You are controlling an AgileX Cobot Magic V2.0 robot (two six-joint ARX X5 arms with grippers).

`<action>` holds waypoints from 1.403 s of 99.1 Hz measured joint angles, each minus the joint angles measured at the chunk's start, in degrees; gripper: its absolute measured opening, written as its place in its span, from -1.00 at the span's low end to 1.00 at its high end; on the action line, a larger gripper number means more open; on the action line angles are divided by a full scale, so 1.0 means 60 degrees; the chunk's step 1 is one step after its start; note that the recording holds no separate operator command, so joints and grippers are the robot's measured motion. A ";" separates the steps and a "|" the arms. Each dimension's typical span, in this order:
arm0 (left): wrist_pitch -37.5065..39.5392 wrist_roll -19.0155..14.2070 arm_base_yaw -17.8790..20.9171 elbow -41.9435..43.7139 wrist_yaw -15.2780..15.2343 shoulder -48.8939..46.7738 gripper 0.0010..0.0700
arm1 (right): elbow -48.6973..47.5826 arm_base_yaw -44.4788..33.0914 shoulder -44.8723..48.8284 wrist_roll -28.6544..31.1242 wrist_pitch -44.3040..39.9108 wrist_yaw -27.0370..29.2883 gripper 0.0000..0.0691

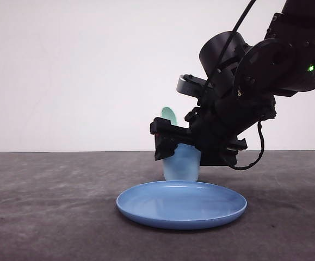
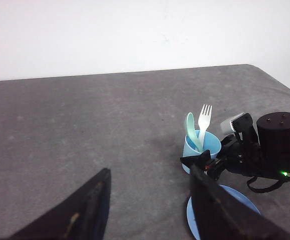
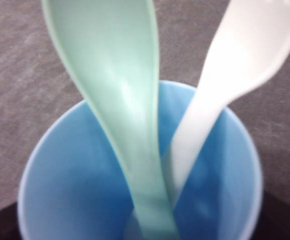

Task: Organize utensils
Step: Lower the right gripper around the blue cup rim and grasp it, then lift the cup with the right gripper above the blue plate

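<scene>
Table [image 1: 48, 217]: dark grey, felt-like top; white wall behind.
Cup [image 1: 181, 163]: light blue, upright on the table, just behind the plate in the front view, at approx 12 o'clock from the plate's centre. Seen too in the left wrist view [image 2: 203, 148] and from above in the right wrist view [image 3: 74, 185].
Plate [image 1: 182, 204]: round, blue, lying flat at the near side of the cup; nothing on it. Its edge shows in the left wrist view [image 2: 192, 220], at approx 6 o'clock from the cup.
Spoon [image 2: 191, 131]: mint green, standing handle-down in the cup, bowl up and leaning twd 11 o'clock in the left wrist view. Bowl tip pokes above the right gripper in the front view [image 1: 168, 115]. Close up [image 3: 115, 90] the handle runs down to the cup's floor.
Fork [image 2: 204, 121]: white, tines up, handle-down in the same cup, just beside the spoon at approx 1 o'clock. In the right wrist view [image 3: 220, 95] its handle meets the spoon's handle low in the cup; touching, prob.
Right gripper [image 1: 171, 142]: black, at the cup's rim level; fingers sit either side of the cup w/ a gap wider than the cup top. Whether the pads touch the cup wall: can't tell, arm body blocks it.
Left gripper [image 2: 150, 200]: two dark fingers spread wide apart, holding nothing, above bare table, well apart from the cup.
</scene>
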 joint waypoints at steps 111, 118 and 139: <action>0.0000 0.0022 0.0000 0.0000 0.0000 0.0000 -0.17 | 0.0000 0.0765 -0.7315 -0.2211 -0.5763 -0.0051 0.33; 0.0000 0.0022 0.0000 0.0000 0.0000 0.0000 -0.17 | -0.0004 0.0951 -0.7333 -0.2218 -0.6102 -0.0051 0.33; -0.0011 0.0025 0.0000 0.0000 0.0000 0.0000 -0.17 | -0.0761 0.1610 -0.7318 -0.2167 -0.5519 -0.0033 0.33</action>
